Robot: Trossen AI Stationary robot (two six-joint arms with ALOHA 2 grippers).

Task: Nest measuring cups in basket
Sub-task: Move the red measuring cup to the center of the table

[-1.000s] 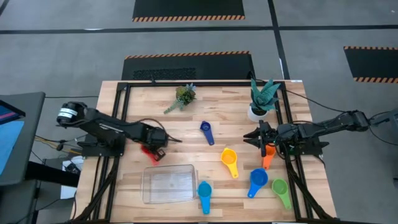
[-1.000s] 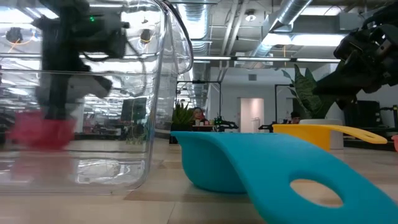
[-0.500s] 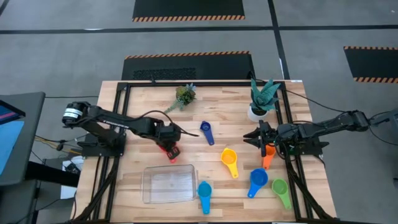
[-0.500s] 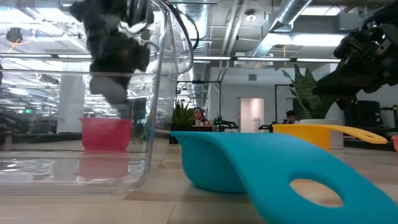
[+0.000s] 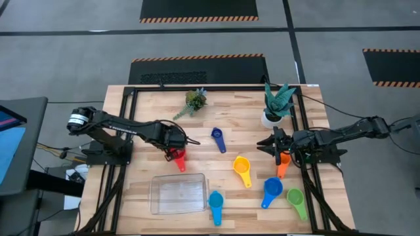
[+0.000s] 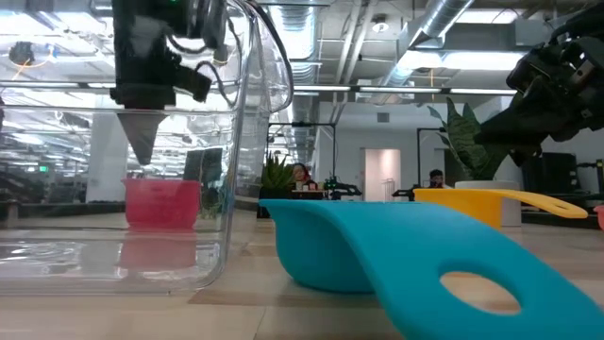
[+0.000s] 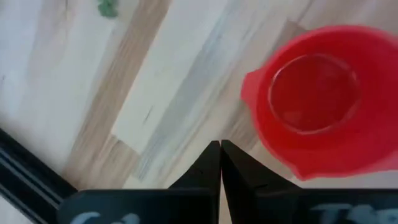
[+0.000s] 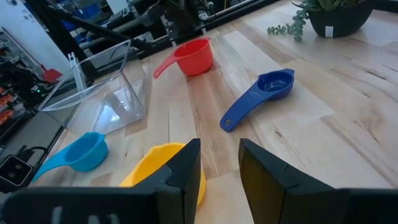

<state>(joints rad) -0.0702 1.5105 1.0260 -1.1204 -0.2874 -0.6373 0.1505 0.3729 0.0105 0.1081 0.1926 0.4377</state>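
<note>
The red measuring cup (image 5: 177, 157) stands upright on its base, just beyond the clear basket (image 5: 177, 193). My left gripper (image 5: 172, 142) hovers shut right above and beside the red cup (image 7: 317, 99), fingers pointing down and apart from it (image 6: 160, 203). My right gripper (image 8: 217, 165) is open and low near the table's right edge (image 5: 272, 145). The orange cup (image 5: 282, 167) lies under its wrist. Yellow (image 5: 241, 170), dark blue (image 5: 218, 139), light blue (image 5: 215, 204), blue (image 5: 271, 191) and green (image 5: 296, 200) cups lie on the table.
Two small potted plants (image 5: 195, 101) (image 5: 279, 105) stand near the far edge. The basket (image 8: 99, 93) holds nothing. The light blue cup (image 6: 377, 255) lies close to the near edge. Bare wood shows left of the basket and in the table's middle.
My left gripper moved the red cup from the table's left side toward the middle beyond the basket, then rose and drew back slightly. The cup now stands free on the wood.
</note>
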